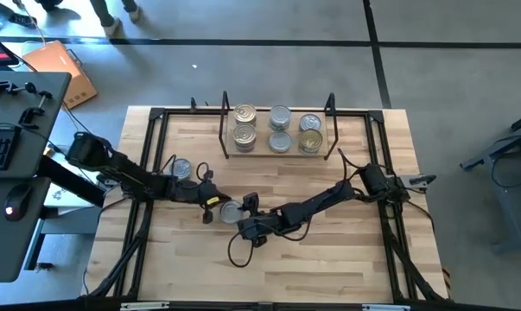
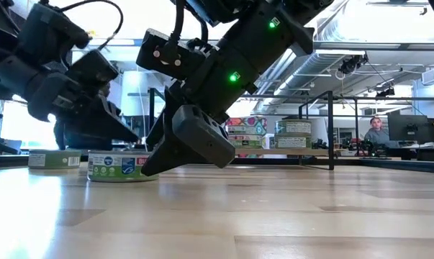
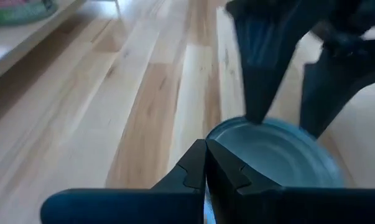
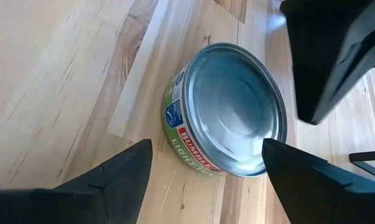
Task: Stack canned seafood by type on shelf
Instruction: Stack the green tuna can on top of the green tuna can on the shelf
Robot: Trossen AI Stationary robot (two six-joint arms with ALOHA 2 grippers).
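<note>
Right hand (image 4: 203,165) wide around tin (image 4: 227,109) (label "BUMBLE", "LIGHT"); left hand (image 3: 206,163) closed, empty.

Overhead, table-level and 2 close wrist views, all sharing 1 silver-lidded can (image 4: 227,112).

More than six tins (image 1: 277,130) on shelf (image 1: 228,130), two (image 1: 231,211) off
</note>
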